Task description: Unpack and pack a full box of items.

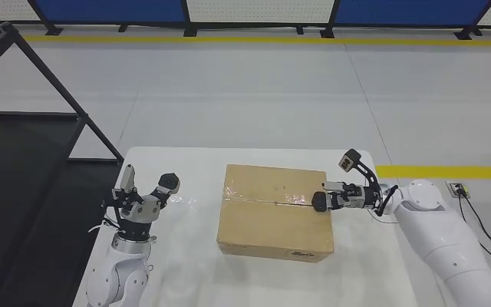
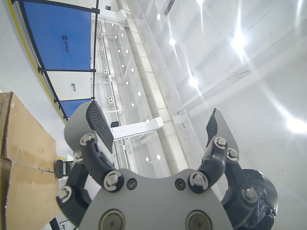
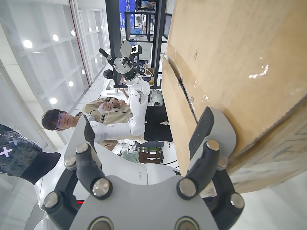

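Note:
A closed cardboard box (image 1: 275, 212) stands in the middle of the white table (image 1: 192, 261), its top flaps meeting in a taped seam (image 1: 268, 201). My right gripper (image 1: 318, 203) is open at the box's right edge, level with the seam; one finger (image 3: 203, 130) rests against the cardboard (image 3: 239, 60) near the slit between the flaps, the other finger (image 3: 87, 130) stands free of it. My left gripper (image 1: 146, 188) is left of the box, apart from it and pointing upward, open with nothing between its pads (image 2: 99, 123). The box edge (image 2: 26, 144) shows beside it.
A black metal frame (image 1: 54, 123) stands off the table's left side. Bare table lies in front of the box and between the box and the left arm. Beyond the table is open floor with a yellow line (image 1: 253, 38) and blue panels (image 1: 107, 11).

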Controlling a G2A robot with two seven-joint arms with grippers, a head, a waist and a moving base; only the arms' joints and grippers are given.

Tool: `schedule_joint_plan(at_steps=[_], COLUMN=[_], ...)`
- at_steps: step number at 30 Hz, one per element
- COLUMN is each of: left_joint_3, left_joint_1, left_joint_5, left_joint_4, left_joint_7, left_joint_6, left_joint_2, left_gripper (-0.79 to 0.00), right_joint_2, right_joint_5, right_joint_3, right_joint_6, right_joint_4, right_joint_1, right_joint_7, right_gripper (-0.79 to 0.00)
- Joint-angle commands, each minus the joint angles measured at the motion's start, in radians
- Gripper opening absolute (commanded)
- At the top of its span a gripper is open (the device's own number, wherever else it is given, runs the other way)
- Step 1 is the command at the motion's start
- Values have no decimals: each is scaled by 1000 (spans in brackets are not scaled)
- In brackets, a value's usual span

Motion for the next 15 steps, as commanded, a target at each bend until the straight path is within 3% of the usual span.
schedule_joint_plan(at_steps=[1, 15], left_joint_3=[0, -8], left_joint_1=[0, 12], left_joint_5=[0, 26], left_joint_4=[0, -12], left_joint_7=[0, 23], left_joint_6=[0, -6], left_joint_2=[0, -1], left_gripper=[0, 0], right_joint_2=[2, 4], right_joint_5=[-8, -27], right_joint_3=[5, 6], right_joint_6=[-1, 1], right_joint_4=[-5, -14], right_joint_1=[-2, -1], right_joint_7=[-1, 1], right_gripper=[0, 0])
